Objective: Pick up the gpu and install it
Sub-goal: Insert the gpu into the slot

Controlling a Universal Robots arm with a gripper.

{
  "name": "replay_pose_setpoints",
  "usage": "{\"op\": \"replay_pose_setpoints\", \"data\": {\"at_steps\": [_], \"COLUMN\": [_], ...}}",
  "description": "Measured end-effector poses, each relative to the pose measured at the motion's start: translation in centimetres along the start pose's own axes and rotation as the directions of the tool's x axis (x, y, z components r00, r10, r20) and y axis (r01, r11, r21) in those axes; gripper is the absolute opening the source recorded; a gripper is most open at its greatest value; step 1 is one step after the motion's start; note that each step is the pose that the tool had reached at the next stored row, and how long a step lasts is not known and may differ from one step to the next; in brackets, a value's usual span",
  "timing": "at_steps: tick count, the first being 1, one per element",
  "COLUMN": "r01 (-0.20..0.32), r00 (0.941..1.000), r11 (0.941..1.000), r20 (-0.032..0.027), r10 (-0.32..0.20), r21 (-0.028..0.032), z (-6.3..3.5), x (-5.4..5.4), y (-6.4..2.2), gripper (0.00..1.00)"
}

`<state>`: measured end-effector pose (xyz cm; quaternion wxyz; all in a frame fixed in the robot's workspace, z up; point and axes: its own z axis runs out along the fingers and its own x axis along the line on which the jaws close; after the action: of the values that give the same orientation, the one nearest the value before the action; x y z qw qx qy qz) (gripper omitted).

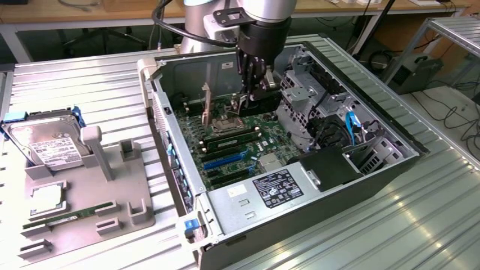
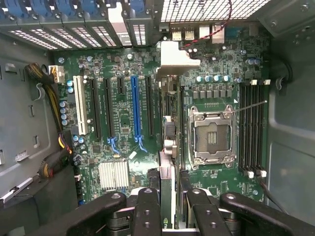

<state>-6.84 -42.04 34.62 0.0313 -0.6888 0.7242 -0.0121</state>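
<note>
Wrist view: end effector (image 2: 167,206) grips gpu (image 2: 167,147) edge-on, fan hidden.

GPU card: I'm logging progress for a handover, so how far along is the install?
Done: the dark green gpu card with a silver end bracket is off the grey holder tray, where the silver hard drive and the narrow green memory stick lie. In hand: the end effector grips it edge-on inside the open black computer case, over the green motherboard. Left: seating it; whether it has reached a slot cannot be told.
</note>
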Motion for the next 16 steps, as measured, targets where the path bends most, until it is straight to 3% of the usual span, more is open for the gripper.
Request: {"op": "replay_pose_setpoints", "data": {"at_steps": [16], "r01": [0.0], "r00": [1.0], "r11": [1.0], "r20": [0.0001], "r10": [0.0], "r21": [0.0], "z": [0.26], "x": [0.73], "y": [0.03], "gripper": [0.26]}}
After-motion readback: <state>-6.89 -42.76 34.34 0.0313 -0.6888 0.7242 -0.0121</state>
